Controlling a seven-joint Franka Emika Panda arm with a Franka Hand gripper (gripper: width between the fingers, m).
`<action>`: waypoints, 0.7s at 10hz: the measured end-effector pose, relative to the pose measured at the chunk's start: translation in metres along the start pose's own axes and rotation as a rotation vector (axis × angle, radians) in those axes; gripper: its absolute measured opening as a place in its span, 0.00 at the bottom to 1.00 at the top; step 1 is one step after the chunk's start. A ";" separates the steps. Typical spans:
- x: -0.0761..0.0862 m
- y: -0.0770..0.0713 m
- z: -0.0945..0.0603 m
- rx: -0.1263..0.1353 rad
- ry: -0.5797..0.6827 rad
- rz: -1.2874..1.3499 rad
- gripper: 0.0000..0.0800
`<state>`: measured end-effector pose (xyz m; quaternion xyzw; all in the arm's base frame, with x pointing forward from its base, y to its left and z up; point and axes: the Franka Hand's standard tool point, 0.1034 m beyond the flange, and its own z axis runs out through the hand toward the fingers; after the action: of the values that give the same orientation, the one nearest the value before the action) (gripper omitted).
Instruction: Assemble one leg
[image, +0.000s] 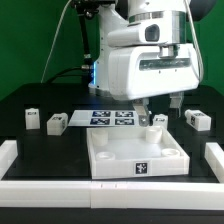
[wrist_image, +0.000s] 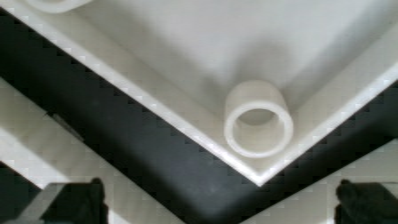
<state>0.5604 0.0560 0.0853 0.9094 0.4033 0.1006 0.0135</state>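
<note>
gripper (image: 163, 108) hangs wide and empty over the panel (image: 105, 165) corner hole (wrist_image: 258, 122); a leg (image: 195, 119) lies near the panel. lowering here, with no leg held, risks fingers jamming on the rim.

We see the panel (image: 105, 166) as smooth white plastic with a faint satin sheen; in the wrist view its corner socket (wrist_image: 258, 128) shows soft highlights along the rounded rim. Each leg (image: 55, 123) looks like the same white plastic, its printed face in matt black and white. The table (image: 40, 145) is black, matt and dull all over. The arm's housing (image: 150, 65) is glossy white plastic that catches the light. The marker board (image: 110, 118) looks flat and matt; we cannot tell its material.
</note>
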 end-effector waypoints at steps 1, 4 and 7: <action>-0.003 -0.005 0.000 0.002 -0.006 -0.045 0.81; -0.011 -0.015 -0.003 0.028 -0.057 -0.299 0.81; -0.035 -0.022 -0.001 0.080 -0.119 -0.414 0.81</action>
<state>0.5212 0.0455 0.0784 0.8114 0.5835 0.0255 0.0215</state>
